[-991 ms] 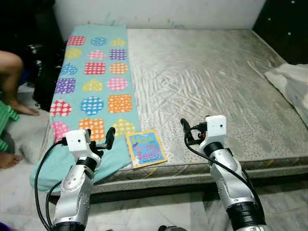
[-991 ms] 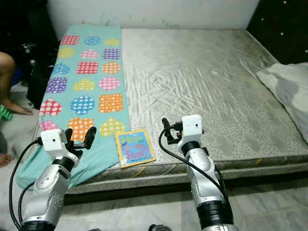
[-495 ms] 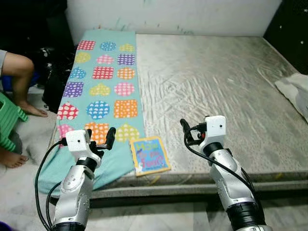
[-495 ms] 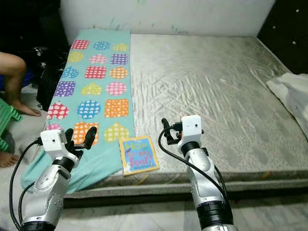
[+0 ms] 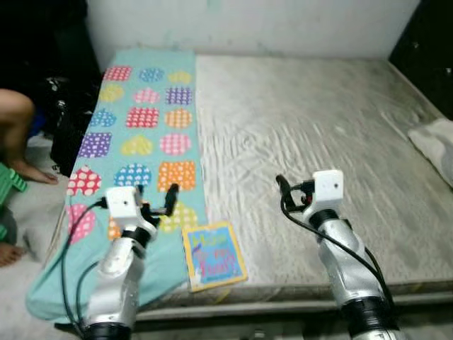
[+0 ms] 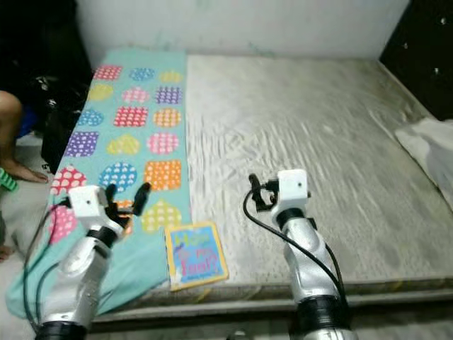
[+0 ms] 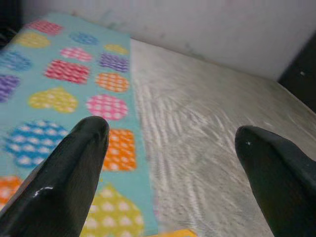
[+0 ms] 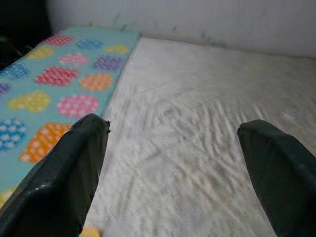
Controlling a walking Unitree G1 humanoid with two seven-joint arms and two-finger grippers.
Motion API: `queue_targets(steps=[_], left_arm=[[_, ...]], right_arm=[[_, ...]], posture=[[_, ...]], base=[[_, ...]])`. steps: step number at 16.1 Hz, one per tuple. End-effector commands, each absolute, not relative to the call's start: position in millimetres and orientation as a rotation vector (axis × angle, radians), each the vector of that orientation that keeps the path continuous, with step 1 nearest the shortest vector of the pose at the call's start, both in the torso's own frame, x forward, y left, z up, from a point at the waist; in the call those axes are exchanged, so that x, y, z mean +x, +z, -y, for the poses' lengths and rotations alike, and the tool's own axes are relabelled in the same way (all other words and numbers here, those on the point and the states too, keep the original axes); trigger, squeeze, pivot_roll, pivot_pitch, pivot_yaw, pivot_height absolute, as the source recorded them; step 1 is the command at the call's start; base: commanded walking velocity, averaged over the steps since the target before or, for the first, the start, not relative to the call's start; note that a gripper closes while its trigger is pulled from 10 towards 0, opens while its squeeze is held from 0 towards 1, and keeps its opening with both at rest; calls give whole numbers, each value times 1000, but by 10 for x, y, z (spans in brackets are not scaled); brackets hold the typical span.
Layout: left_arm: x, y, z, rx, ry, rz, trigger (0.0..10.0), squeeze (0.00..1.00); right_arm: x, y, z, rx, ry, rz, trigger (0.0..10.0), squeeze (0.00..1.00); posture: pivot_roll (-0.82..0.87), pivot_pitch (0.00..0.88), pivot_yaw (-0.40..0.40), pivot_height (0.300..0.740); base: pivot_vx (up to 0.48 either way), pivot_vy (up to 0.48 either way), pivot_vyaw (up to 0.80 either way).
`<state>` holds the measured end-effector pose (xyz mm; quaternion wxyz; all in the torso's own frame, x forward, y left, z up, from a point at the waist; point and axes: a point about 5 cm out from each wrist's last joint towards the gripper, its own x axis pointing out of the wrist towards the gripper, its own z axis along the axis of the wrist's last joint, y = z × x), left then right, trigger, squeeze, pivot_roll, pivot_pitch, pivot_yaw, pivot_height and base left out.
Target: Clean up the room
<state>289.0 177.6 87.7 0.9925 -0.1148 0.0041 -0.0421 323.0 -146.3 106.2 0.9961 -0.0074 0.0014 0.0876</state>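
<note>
Closest to me, my two silver arms reach out over the near edge of the bed, nothing in either one. My left gripper (image 5: 157, 205) hangs above the near end of the turquoise blanket (image 5: 145, 134), fingers (image 7: 69, 168) spread wide apart, holding nothing. My right gripper (image 5: 290, 195) hovers over bare mattress (image 5: 311, 134), its fingers (image 8: 69, 163) also spread apart and holding nothing. Between the two arms, right at the near edge of the mattress, lies a children's book (image 5: 214, 255), flat, cover up, yellow border around a blue panel with pink lettering, blurred so I can't read it. It sits just beside the blanket's right edge, closer to my left gripper than my right, and neither gripper touches it. Going out from there, the blanket runs in a long strip up the left side of the bed, covered in polka-dot hearts, circles and squares in pink, orange, yellow, blue and purple, its near corner draping off the bed toward the floor. The rest of the mattress is grey and wrinkled. Off the right edge there's a bit of white cloth (image 5: 433, 138). Off the left side, a person's bare leg (image 5: 15, 134) shows beside something green (image 5: 8, 185). At the far end stands a pale wall (image 5: 248, 25).
</note>
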Motion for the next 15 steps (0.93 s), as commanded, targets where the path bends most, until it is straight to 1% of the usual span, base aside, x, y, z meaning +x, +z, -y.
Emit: queue_targets(steps=[1, 4, 11, 15], left_arm=[[2854, 821, -1835, -224, -53, -30, 10000, 0], [2865, 803, -1865, -230, -17, -43, 10000, 0], [2865, 800, -1823, -218, -31, -45, 10000, 0], [2857, 800, -1806, -227, -39, -46, 10000, 0]], right_arm=[[3200, 1019, 1413, -10, 189, -18, 10000, 0], [3199, 1016, 1412, -11, 192, -18, 10000, 0], [3209, 1022, 1396, -17, 203, -17, 10000, 0], [3203, 1020, 1400, -20, 203, -17, 10000, 0]], posture=[[-102, 88, -37, 740], [-100, 86, -38, 740], [-99, 76, -41, 740], [-100, 79, -40, 740]], base=[[0, 0, 0], [0, 0, 0], [0, 0, 0], [0, -249, 0]])
